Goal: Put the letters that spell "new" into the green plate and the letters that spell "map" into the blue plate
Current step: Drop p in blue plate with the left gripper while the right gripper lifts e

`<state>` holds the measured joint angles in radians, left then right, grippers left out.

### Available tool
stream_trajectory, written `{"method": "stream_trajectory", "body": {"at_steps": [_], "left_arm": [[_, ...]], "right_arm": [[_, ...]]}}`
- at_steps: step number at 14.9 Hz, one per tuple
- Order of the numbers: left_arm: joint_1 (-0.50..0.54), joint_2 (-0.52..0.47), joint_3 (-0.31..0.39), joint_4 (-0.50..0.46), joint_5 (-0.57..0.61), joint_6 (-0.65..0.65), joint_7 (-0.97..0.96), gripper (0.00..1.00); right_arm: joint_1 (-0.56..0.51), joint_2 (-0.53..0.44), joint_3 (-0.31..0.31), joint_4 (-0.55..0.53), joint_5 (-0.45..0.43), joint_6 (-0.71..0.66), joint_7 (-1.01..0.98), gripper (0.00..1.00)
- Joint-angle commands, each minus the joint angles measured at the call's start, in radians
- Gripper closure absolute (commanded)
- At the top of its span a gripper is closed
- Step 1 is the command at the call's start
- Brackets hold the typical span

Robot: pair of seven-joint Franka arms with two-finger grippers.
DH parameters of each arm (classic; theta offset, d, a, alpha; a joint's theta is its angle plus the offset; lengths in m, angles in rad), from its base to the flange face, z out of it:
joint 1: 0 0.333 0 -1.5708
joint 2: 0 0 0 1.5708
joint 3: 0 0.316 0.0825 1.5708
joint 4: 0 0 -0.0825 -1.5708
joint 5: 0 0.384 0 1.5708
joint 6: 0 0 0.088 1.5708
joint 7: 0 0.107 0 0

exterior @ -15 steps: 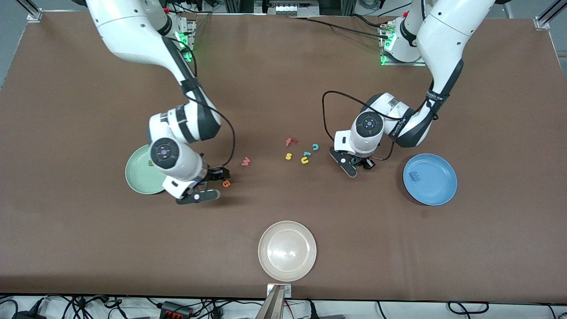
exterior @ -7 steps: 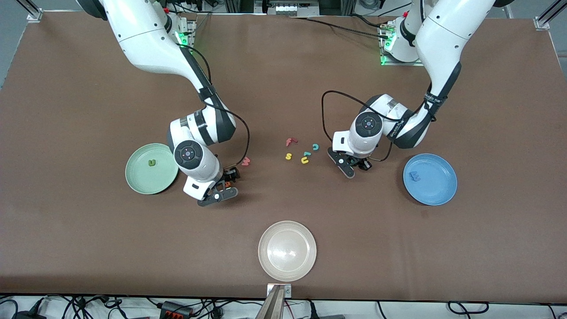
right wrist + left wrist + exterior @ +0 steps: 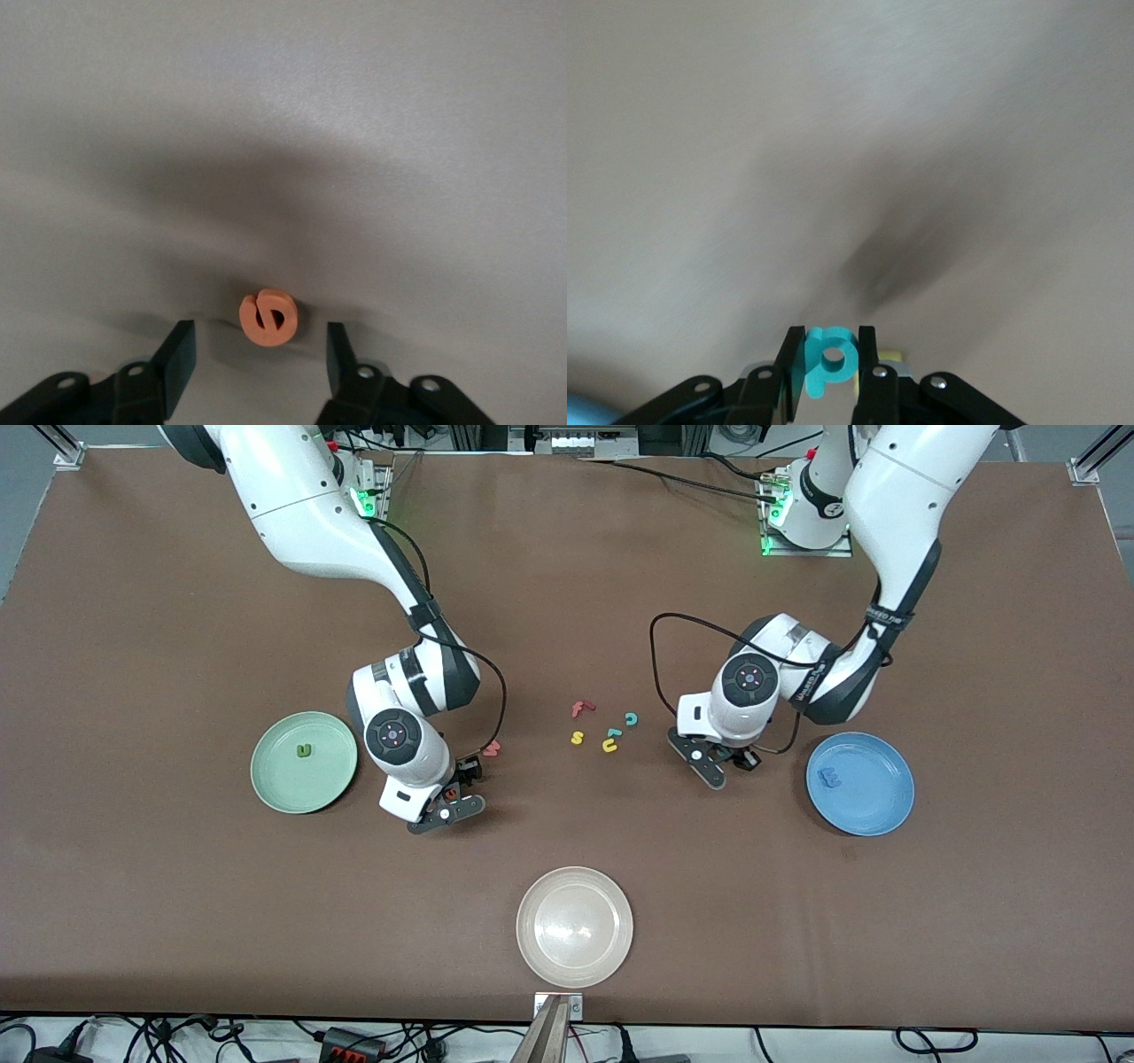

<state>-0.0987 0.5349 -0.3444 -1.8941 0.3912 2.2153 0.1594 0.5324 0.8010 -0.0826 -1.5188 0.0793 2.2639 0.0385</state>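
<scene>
You see green plate (image 3: 304, 762) holding "n" (image 3: 305, 751), blue plate (image 3: 859, 783) holding "m" (image 3: 830, 778). Left gripper (image 3: 831, 372) pinches teal "a" (image 3: 830, 359); right gripper (image 3: 258, 356) stands wide around "e" (image 3: 268, 318).

We note the right gripper (image 3: 257, 354) low over the table (image 3: 567, 602), the "e" (image 3: 268, 318) lying between its parted fingers, untouched. The green plate (image 3: 275, 788) sits beside this gripper, toward the right arm's end. The left gripper (image 3: 831, 372) pinches the "a" (image 3: 830, 358), with the blue plate (image 3: 873, 810) beside it.
</scene>
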Motion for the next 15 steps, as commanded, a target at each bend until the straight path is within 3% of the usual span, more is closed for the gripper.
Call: {"method": "stream_trajectory", "body": {"at_steps": [1,4,10,15], "left_arm": [[0.034,-0.039,-0.007,0.085,0.021,-0.202,0.069,0.91],[0.164,-0.039,-0.010,0.168,0.011,-0.308,0.141,0.91],[0.356,-0.012,-0.010,0.165,0.005,-0.321,0.141,0.91],[0.369,0.069,-0.008,0.130,-0.008,-0.225,0.049,0.91]], "right_arm": [[0.001,0.015,-0.002,0.015,-0.012,0.000,-0.045,0.40],[0.001,0.018,-0.002,0.017,-0.015,0.000,-0.068,0.40],[0.001,0.020,-0.002,0.017,-0.030,0.013,-0.066,0.47],[0.001,0.021,-0.002,0.017,-0.029,0.019,-0.066,0.61]]}}
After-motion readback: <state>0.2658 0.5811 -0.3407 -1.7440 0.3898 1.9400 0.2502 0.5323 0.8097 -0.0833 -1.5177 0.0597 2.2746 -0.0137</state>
